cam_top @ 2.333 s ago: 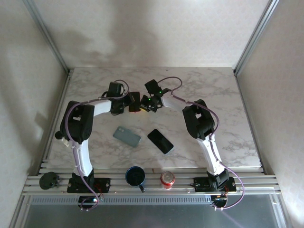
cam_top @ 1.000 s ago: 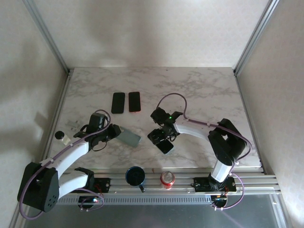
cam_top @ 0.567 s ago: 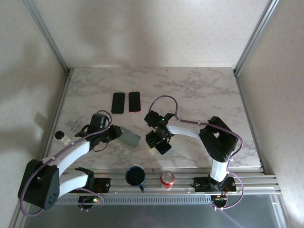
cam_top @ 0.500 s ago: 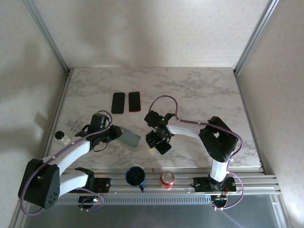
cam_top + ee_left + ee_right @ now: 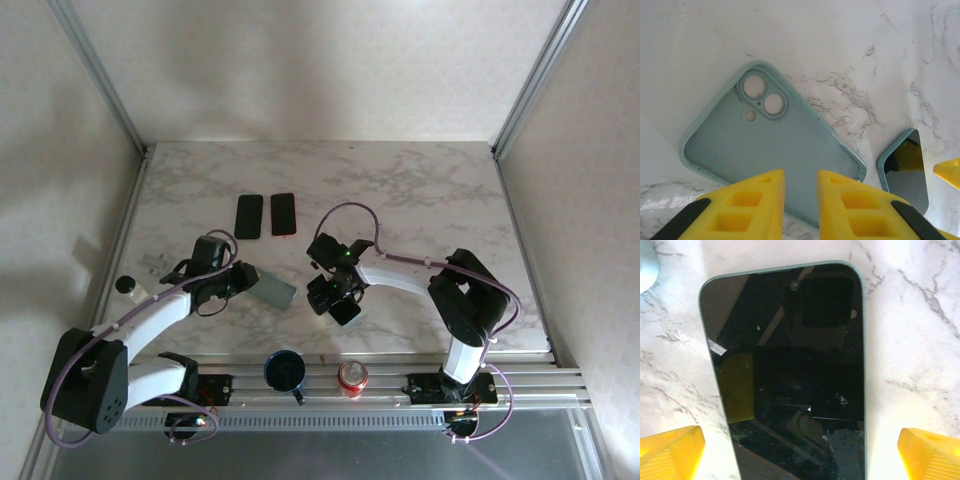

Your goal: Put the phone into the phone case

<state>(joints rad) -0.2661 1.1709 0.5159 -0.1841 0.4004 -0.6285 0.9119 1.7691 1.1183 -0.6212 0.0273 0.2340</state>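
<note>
- From above, the pale teal phone case [image 5: 271, 290] lies on the marble table [image 5: 430, 190] left of middle. The phone [image 5: 345, 310] lies near it to the right, and the 2 do not touch.
- The left wrist view alone shows the case's open side facing up, with 2 round camera holes at its far corner. A corner of the phone sits beyond the case's right end.
- The left gripper [image 5: 801, 200] hangs over the case's near rim, its yellow fingers [image 5: 740, 210] a narrow gap apart. They do not pinch the rim.
- The right wrist view shows the phone screen-up, dark and smudged. The right gripper [image 5: 800, 452] is spread wide, 1 fingertip on each side of the phone and both clear of its edges.
- Only the top view takes in 2 dark phones [image 5: 266, 215] side by side farther back, with bare marble to the right.
- A blue mug [image 5: 285, 371] and a red can [image 5: 352, 376] stand on the near rail. The can's print is too small to read.
</note>
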